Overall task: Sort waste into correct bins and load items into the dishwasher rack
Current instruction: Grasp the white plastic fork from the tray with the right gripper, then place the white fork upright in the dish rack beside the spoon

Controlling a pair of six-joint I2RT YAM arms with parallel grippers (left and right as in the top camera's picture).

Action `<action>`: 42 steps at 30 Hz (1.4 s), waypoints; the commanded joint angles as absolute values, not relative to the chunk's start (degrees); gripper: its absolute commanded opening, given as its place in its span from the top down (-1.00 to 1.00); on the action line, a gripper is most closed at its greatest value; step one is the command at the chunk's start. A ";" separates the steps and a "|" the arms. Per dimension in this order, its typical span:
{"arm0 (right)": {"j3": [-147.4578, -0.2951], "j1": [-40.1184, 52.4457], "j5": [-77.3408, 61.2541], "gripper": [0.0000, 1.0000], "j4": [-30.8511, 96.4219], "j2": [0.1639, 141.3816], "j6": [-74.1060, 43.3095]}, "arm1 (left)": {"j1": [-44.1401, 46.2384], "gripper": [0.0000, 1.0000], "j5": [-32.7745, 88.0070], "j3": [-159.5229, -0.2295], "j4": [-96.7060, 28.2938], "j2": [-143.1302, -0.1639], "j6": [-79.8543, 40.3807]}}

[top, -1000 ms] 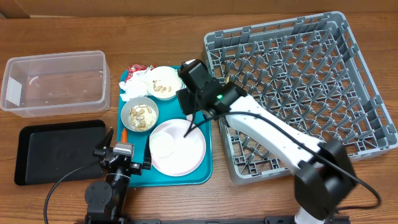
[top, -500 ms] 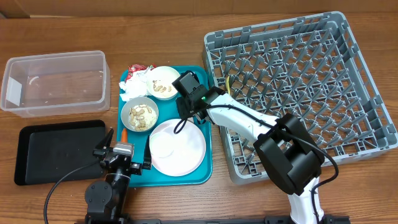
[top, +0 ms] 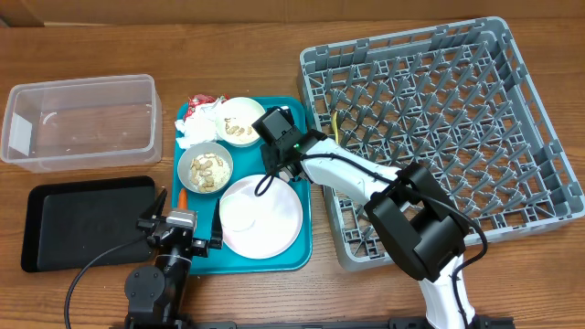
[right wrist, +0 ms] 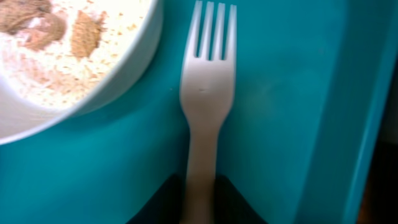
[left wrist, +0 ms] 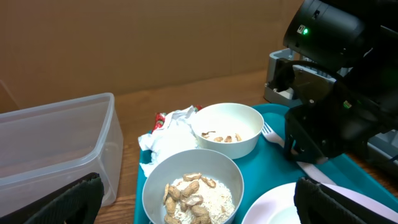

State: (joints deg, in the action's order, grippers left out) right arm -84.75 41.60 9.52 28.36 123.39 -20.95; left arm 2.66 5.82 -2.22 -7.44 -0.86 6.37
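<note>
Fork [right wrist: 207,81], pale yellow, lies flat on the teal tray [right wrist: 280,124] just beside a white bowl [right wrist: 127,65] of scraps [right wrist: 81,34]; the right gripper [right wrist: 200,200] has its jaws pinched narrow on the handle. The left gripper [left wrist: 196,202] hovers near the tray's front edge with jaws spread wide, holding nothing.

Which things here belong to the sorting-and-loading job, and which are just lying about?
Job: pale fork, near bowl, far bowl, pink plate, napkin, red wrapper, carrot, clear tub, black tray, grey rack.
Lying about: teal serving tray, wooden table.
</note>
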 commanded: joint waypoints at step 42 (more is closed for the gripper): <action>-90.61 32.53 9.96 -0.04 56.88 103.81 -7.03 | 2.59 -1.00 5.78 -1.80 -7.18 -0.32 6.00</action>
State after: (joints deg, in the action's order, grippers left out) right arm -87.29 31.62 11.46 54.96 107.20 -6.04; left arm 2.66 5.82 -2.22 -7.44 -0.86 6.37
